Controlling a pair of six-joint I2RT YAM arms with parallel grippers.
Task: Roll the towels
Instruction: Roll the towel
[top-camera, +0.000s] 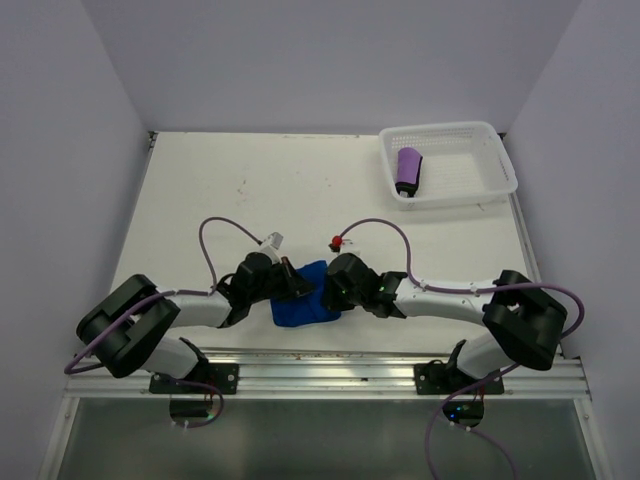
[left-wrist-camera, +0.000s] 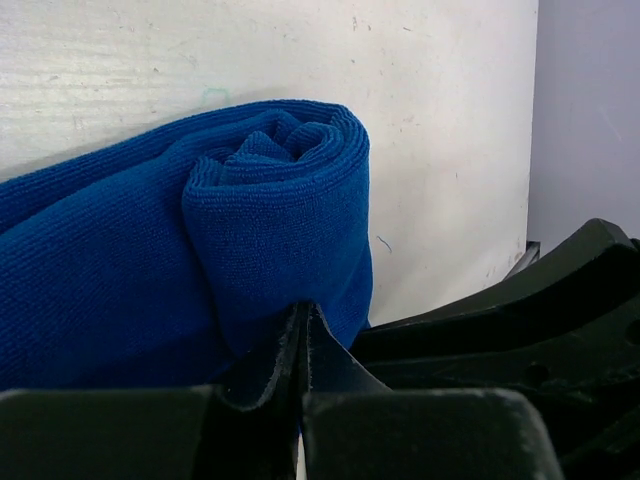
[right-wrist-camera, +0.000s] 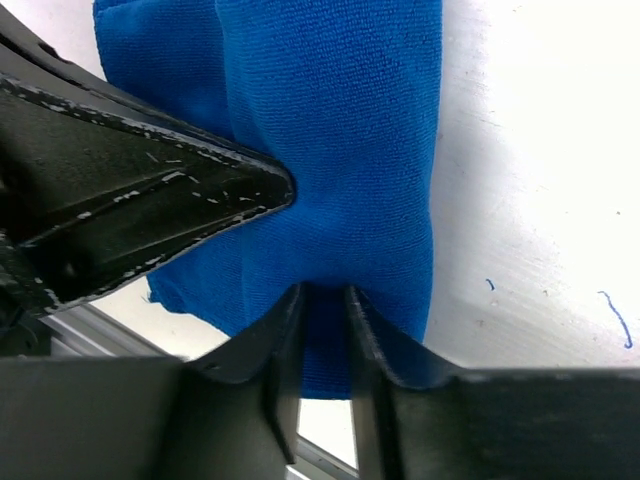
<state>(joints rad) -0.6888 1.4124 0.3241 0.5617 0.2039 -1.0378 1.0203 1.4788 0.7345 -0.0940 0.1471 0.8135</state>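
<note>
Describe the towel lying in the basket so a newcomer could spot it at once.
Look to the white table's far right corner, where a white plastic mesh basket sits. Against its left wall lies a small rolled dark purple cloth towel. The only other one, a bright blue towel, lies at the near edge.

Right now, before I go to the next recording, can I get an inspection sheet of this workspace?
Surface: white table, scuffed, with small marks.
Job's things: blue towel partly rolled at the near edge, between the arms; purple towel looks rolled, lying in the basket at far right.
Clutter: nothing seen.
Grippers: left gripper has its fingers shut, tips against the blue roll's end; whether they pinch cloth cannot be told. Right gripper has its fingers slightly apart and opening at the blue towel.
Cables: purple cables loop above each arm, off the towel.
Surroundings: pale walls; metal rail along the near edge.
</note>
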